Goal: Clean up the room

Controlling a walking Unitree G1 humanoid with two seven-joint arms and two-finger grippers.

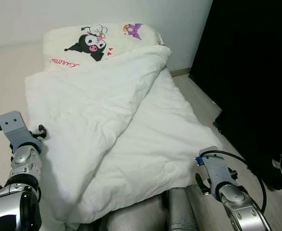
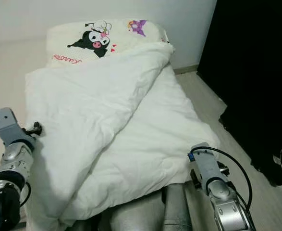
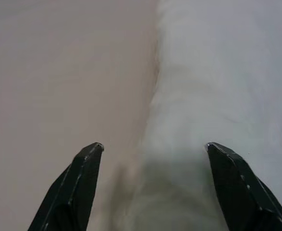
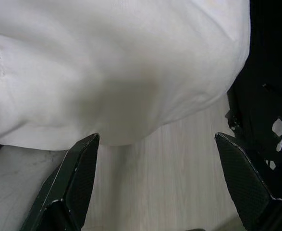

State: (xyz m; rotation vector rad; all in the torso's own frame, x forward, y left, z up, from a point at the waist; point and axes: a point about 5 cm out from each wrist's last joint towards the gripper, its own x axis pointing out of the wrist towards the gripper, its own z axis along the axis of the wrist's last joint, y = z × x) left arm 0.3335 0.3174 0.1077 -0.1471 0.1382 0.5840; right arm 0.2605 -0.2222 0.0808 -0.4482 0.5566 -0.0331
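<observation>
A rumpled white duvet (image 1: 107, 120) covers a low bed, folded over itself along a diagonal. At the bed's head lies a white pillow (image 1: 97, 43) printed with a black cartoon figure. My left arm (image 1: 20, 139) hangs at the duvet's near left edge. In the left wrist view, my left gripper (image 3: 155, 144) is open above that duvet edge (image 3: 217, 86), holding nothing. My right arm (image 1: 217, 178) is at the near right corner. My right gripper (image 4: 157, 137) is open just off the duvet's corner (image 4: 112, 72), over the wooden floor (image 4: 179, 183).
A tall black piece of furniture (image 1: 246, 57) stands close along the bed's right side, leaving a narrow strip of floor (image 1: 203, 106). Dark items with cables (image 1: 280, 168) lie on the floor at the right. A grey surface (image 1: 150, 211) shows under the duvet's near edge.
</observation>
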